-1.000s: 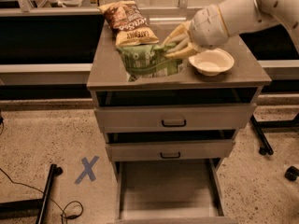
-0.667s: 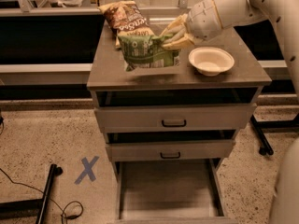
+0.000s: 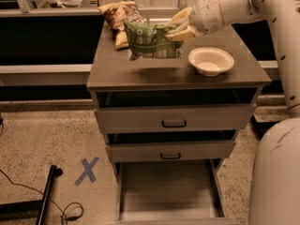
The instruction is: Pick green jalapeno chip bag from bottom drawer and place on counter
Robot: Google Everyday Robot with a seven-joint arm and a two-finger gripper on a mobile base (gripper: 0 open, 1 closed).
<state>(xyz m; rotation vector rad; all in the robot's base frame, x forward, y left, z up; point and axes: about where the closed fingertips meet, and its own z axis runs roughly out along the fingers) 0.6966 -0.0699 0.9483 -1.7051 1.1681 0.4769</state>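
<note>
The green jalapeno chip bag (image 3: 149,41) hangs in the air a little above the counter (image 3: 140,71), over its back middle part. My gripper (image 3: 174,28) is opening at the bag's upper right corner, and my white arm reaches in from the upper right. The bottom drawer (image 3: 169,193) is pulled out at the foot of the cabinet and its tray shows nothing inside.
A brown-and-tan chip bag (image 3: 120,18) lies at the counter's back left, just behind the green bag. A white bowl (image 3: 211,60) sits on the counter's right side. Two upper drawers with black handles (image 3: 174,123) are shut. A blue X (image 3: 87,170) marks the floor at left.
My gripper has carried the green bag up and toward the back of the counter, away from the bowl and closer to the brown bag.
</note>
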